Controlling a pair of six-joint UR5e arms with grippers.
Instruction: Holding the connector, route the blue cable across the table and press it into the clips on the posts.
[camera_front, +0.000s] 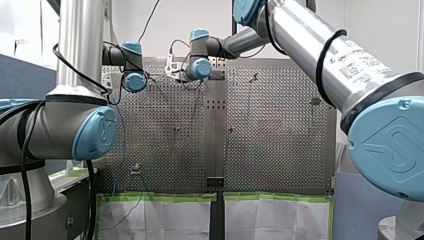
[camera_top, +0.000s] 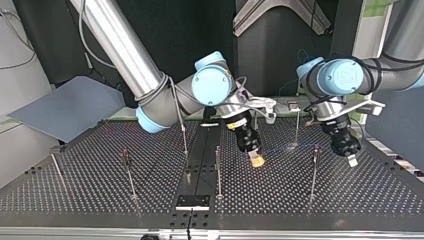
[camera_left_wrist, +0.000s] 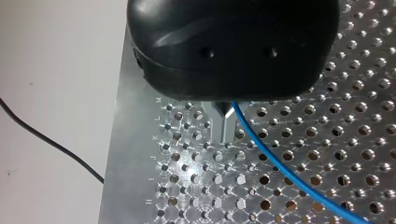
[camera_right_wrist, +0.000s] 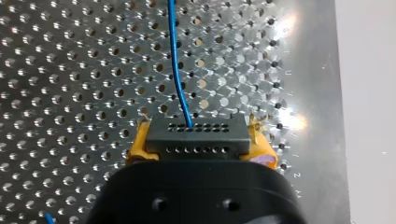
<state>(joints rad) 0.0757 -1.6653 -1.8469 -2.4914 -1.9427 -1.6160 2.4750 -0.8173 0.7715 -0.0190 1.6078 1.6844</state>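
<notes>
Perforated metal table (camera_top: 75, 190), thin posts (camera_top: 218, 172), blue cable (camera_right_wrist: 177, 70), connector (camera_right_wrist: 196, 135); pale wall (camera_front: 210, 15)

A plain pale wall (camera_front: 380, 25) stands beyond the perforated metal bench (camera_front: 280, 150). White sheets edged with green tape (camera_front: 165, 212) lie along its near edge.

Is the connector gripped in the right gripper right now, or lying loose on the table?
Gripped. In the right wrist view the connector sits clamped between the yellow pads, with the blue cable leaving its face.
</notes>
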